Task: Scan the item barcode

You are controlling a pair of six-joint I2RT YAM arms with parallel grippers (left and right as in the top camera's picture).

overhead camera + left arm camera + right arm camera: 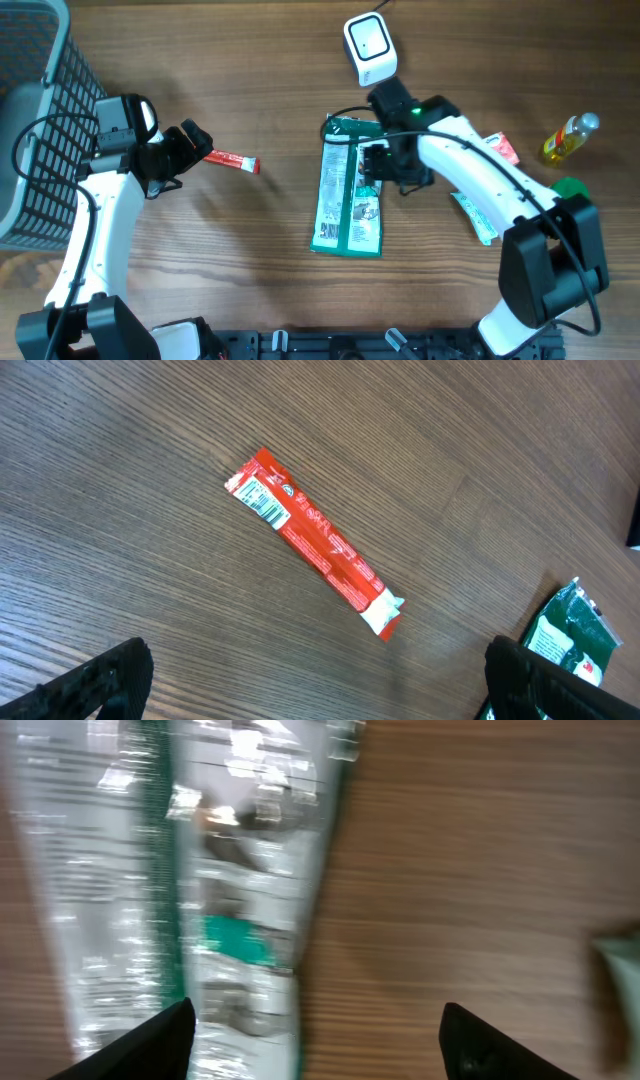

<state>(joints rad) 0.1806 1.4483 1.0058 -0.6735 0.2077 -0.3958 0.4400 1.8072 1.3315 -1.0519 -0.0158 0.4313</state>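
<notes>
R tool (372, 168) spread, empty, over green packet (345, 215) right edge; long axis points at scanner (370, 48); L arm farther.

Two robot arms (100, 230) were at the table (250, 260). It held one scanner (368, 45), one wire basket (40, 120), one yellow bottle (570, 138), one red sachet (232, 160) and one large green pouch (345, 200).
</notes>
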